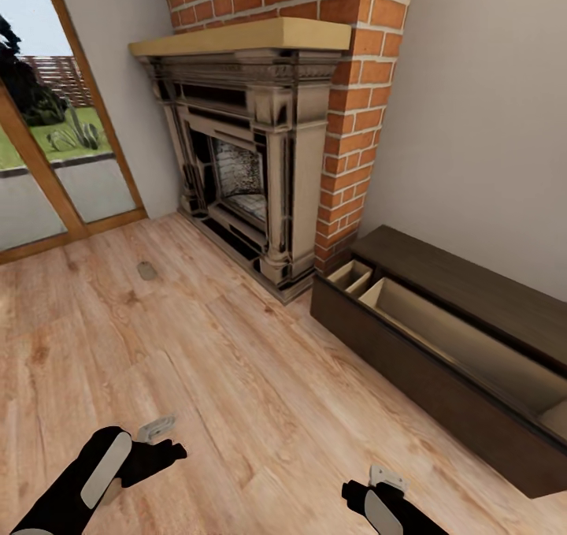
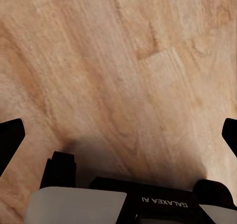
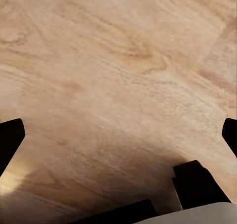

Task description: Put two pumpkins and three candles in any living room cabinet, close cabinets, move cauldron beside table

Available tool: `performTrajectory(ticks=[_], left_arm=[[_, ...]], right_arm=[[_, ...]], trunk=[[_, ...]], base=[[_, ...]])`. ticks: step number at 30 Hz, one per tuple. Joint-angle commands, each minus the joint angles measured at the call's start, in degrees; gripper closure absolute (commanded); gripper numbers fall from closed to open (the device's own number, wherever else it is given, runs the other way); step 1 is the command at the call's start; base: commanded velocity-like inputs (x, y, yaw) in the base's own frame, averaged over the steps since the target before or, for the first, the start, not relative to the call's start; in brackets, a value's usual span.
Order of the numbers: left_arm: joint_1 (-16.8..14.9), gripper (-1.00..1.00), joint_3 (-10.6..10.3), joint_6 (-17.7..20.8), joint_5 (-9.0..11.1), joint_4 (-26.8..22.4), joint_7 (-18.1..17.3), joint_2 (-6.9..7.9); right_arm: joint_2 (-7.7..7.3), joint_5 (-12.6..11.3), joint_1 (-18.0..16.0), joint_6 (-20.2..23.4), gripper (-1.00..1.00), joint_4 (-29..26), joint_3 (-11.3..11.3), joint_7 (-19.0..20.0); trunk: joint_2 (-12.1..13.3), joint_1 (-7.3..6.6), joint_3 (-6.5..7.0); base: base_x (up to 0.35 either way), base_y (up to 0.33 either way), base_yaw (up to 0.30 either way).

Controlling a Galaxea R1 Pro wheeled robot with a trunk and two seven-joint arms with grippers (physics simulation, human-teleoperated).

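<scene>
both grippers hang spread wide over the wood floor (image 1: 197, 362), holding nothing: left gripper (image 2: 118, 135) at 7 o'clock, right gripper (image 3: 118, 135) at 5. the cabinet (image 1: 441, 362), drawer pulled open, sits at 3 o'clock, just beside the fireplace (image 1: 252, 165).

Pale wood-plank floor (image 1: 236, 377), bearing a small grey-brown candle (image 1: 146, 269) out near the glass door (image 1: 55, 180), the ornate fireplace surround (image 1: 260, 165) against the brick, and the long dark-brown cabinet (image 1: 425, 385) along the wall, its drawer pulled open.
</scene>
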Motion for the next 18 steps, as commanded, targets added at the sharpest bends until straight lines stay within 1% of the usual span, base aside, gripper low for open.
performTrajectory(ticks=[1, 18], left_arm=[[0.0, -1.00, 0.0, 0.0, 0.0, 0.0, 0.0, 0.01], [0.0, -1.00, 0.1, 0.0, 0.1, 0.0, 0.0, 0.03]], right_arm=[[0.00, 0.0, 0.0, 0.0, -1.00, 0.0, 0.0, 0.0], [0.00, 0.0, 0.0, -0.1, -1.00, 0.1, 0.1, 0.0]], trunk=[[0.0, 0.00, 0.03], [0.0, 0.00, 0.48]], base=[[0.000, 0.000, 0.298], [0.000, 0.000, 0.298]])
